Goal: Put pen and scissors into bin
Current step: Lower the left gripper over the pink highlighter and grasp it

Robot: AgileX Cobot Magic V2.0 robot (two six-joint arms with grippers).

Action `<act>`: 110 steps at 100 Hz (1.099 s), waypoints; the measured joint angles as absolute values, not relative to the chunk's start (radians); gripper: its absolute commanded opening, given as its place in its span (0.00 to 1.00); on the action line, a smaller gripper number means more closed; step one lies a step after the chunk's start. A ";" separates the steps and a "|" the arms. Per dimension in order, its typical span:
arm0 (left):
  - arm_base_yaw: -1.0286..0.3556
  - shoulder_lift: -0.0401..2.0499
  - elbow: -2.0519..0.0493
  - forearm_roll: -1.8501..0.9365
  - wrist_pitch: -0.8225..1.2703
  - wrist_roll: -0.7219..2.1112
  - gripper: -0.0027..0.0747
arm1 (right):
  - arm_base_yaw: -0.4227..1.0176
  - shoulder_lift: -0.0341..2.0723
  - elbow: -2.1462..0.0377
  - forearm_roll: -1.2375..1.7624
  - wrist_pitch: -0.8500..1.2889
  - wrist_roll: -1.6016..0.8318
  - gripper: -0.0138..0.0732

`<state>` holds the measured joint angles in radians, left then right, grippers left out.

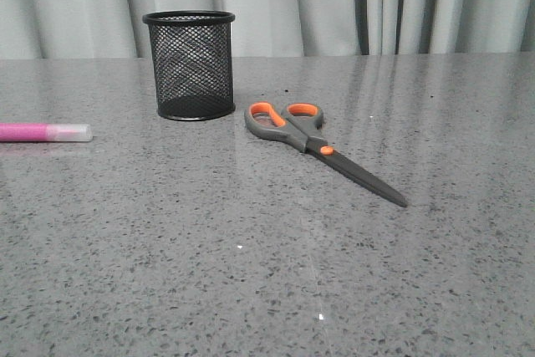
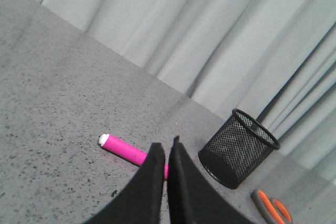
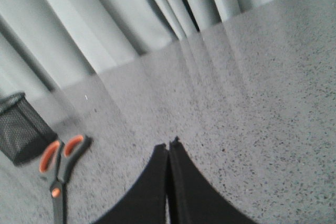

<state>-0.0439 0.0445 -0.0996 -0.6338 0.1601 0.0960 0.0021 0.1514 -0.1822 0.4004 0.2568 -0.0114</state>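
Both claws, left (image 2: 167,153) and right (image 3: 168,151), pressed together, empty. Long grey orange-looped scissors (image 1: 322,148) lie beside short black mesh bin (image 1: 191,64). Slim magenta pen (image 1: 42,132) may roll.

Lab-type test setup indicated: bare grey speckled table (image 1: 267,273), closed off behind by pale grey curtain (image 1: 334,2).

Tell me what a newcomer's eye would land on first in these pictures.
The black mesh bin stands upright toward the back of the grey speckled table, with nothing visible inside it. Just to its right lie the scissors, closed, their orange-lined handles toward the bin and the blades pointing forward and right. At the far left edge lies the pink pen, partly cut off by the frame, and both items are still out on the table.
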 measured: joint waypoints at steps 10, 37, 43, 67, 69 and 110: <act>-0.044 0.155 -0.219 -0.499 0.250 0.096 0.01 | 0.002 0.299 -0.299 0.345 0.346 -0.032 0.08; -0.044 0.482 -0.520 -0.265 0.504 0.100 0.01 | 0.002 0.681 -0.604 0.320 0.560 -0.141 0.08; -0.044 0.542 -0.565 -0.255 0.545 0.104 0.01 | 0.002 0.742 -0.648 0.320 0.603 -0.159 0.08; -0.044 0.676 -0.636 -0.277 0.584 0.197 0.18 | 0.039 0.870 -0.758 0.346 0.693 -0.244 0.48; -0.044 0.683 -0.639 -0.281 0.584 0.204 0.22 | 0.045 0.876 -0.760 0.347 0.695 -0.249 0.52; -0.044 0.832 -0.674 -0.374 0.596 0.396 0.53 | 0.065 0.897 -0.780 0.352 0.697 -0.274 0.63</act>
<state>-0.0439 0.8316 -0.6739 -0.3738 0.5964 0.3964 0.0654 0.8974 -0.7799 0.3520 0.6969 -0.2737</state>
